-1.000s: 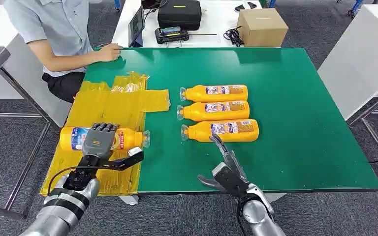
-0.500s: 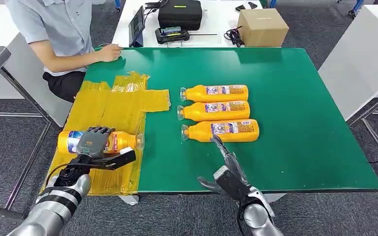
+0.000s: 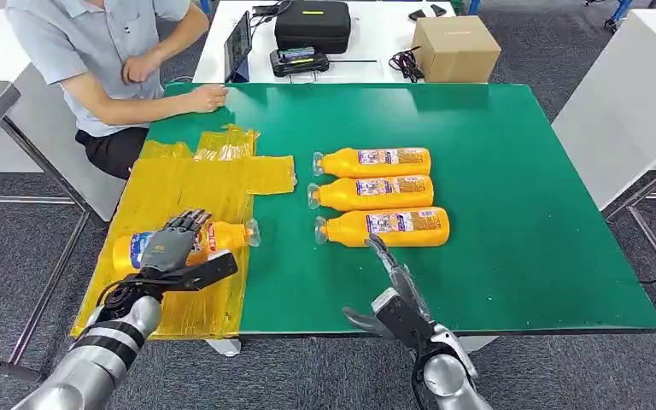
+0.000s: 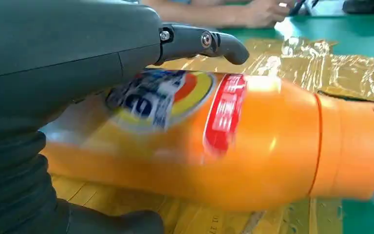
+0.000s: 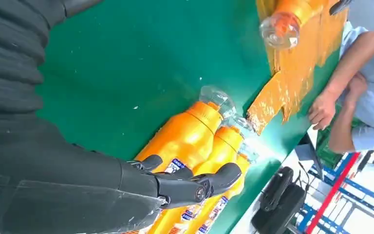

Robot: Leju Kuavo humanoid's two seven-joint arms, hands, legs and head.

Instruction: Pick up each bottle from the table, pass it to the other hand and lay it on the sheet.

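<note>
At lower left our left hand [image 3: 169,249] is open over an orange bottle [image 3: 222,234] on the yellow sheet [image 3: 179,184]; our right hand [image 3: 390,295] hangs open, lower centre.

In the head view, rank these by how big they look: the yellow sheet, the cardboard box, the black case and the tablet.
1. yellow sheet, clearly the largest
2. cardboard box and black case, too alike to rank
3. tablet, seen nearly edge-on, so it looks smallest

All but the sheet sit farther from the camera.
</note>
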